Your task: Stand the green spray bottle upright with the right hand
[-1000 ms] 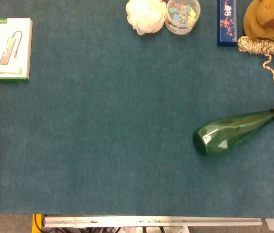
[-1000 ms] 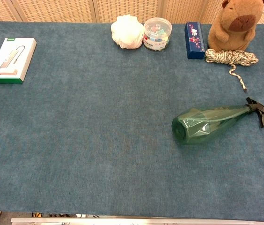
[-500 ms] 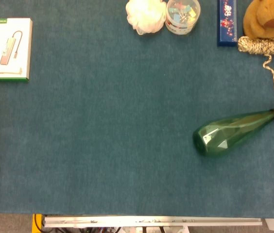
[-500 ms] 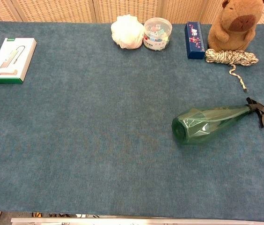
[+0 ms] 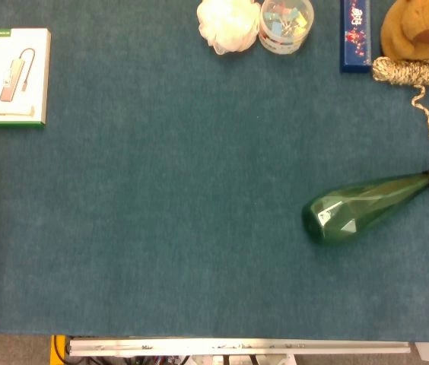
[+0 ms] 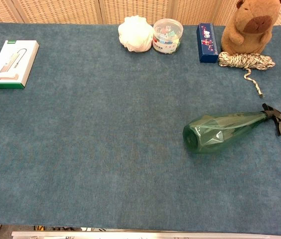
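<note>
The spray bottle [image 5: 367,207] lies on the table [image 5: 161,228] at right, nozzle rightward, the rope [image 5: 416,76] behind it.

Plush toy [image 5: 421,29], blue box [image 5: 356,34] cropped by head view's top edge.

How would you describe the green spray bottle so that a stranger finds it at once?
Start at the brown plush animal at the table's far right corner, then follow the rope toward the near side. The green spray bottle lies there on its side, alone, black nozzle pointing right. It is the only green, see-through thing.

Blue-carpeted table [image 6: 80,149], woven screen [image 6: 130,10] behind
</note>
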`<act>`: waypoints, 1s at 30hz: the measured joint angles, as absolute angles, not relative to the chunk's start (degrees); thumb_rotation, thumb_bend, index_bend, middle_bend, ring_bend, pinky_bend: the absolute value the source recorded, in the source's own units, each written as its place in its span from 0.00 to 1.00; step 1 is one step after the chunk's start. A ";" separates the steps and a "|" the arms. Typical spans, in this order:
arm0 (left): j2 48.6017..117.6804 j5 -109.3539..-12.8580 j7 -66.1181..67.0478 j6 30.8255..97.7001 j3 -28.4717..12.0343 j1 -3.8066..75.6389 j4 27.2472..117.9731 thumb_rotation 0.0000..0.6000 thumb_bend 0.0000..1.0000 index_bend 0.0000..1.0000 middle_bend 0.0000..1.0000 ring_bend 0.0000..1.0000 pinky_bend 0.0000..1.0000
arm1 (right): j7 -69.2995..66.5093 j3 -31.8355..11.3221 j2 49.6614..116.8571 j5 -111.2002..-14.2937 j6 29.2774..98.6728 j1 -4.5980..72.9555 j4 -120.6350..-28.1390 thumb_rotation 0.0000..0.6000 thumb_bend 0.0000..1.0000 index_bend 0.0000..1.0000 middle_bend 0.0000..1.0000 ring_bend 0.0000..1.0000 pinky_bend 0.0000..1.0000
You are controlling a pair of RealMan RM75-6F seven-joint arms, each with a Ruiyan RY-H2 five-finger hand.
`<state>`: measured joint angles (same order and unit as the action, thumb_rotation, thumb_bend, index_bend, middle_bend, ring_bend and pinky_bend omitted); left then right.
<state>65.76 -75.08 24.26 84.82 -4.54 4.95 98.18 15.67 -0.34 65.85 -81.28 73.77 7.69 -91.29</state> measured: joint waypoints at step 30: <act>63.35 -75.23 22.89 89.70 -4.75 2.14 100.70 1.00 0.00 0.51 0.43 0.32 0.46 | 18.62 -1.71 78.55 -78.92 58.42 19.59 -80.76 1.00 0.00 0.00 0.02 0.00 0.17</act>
<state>63.35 -75.23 22.89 89.70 -4.75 2.14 100.70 18.62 -1.71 78.55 -78.92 58.42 19.59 -80.76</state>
